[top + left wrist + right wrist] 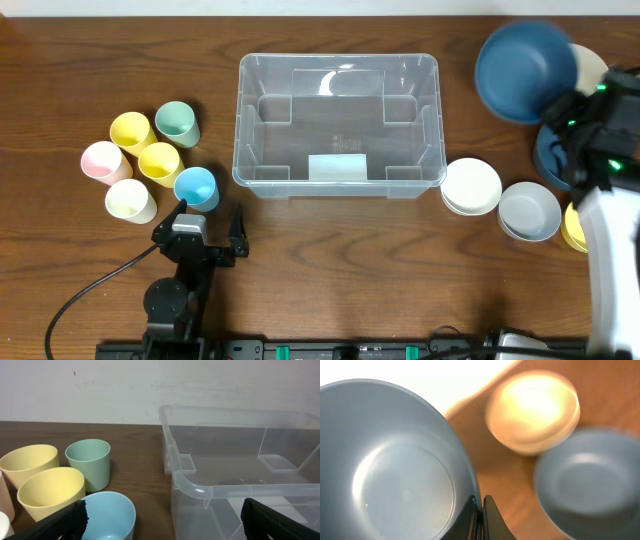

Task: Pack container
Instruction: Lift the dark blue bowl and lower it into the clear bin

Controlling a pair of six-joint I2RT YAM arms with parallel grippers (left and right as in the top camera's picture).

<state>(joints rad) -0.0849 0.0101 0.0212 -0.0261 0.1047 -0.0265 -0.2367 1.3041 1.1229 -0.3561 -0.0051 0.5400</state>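
Note:
The clear plastic container (241, 120) stands mid-table with nothing in it but a pale rectangular patch at its near wall; it also fills the right of the left wrist view (200, 491). My right gripper (563, 105) is shut on the rim of a dark blue bowl (525, 70) and holds it raised at the far right, right of the container. In the right wrist view the fingers (481, 510) pinch that bowl's rim (395, 470). My left gripper (210, 222) is open and empty, just in front of a light blue cup (196, 187), also seen in the left wrist view (112, 515).
Several cups stand left of the container: two yellow (131, 130), green (177, 123), pink (102, 161), cream (130, 200). Bowls lie right of it: white (471, 186), grey (530, 211), yellow (573, 228), dark blue (548, 155), cream (592, 62).

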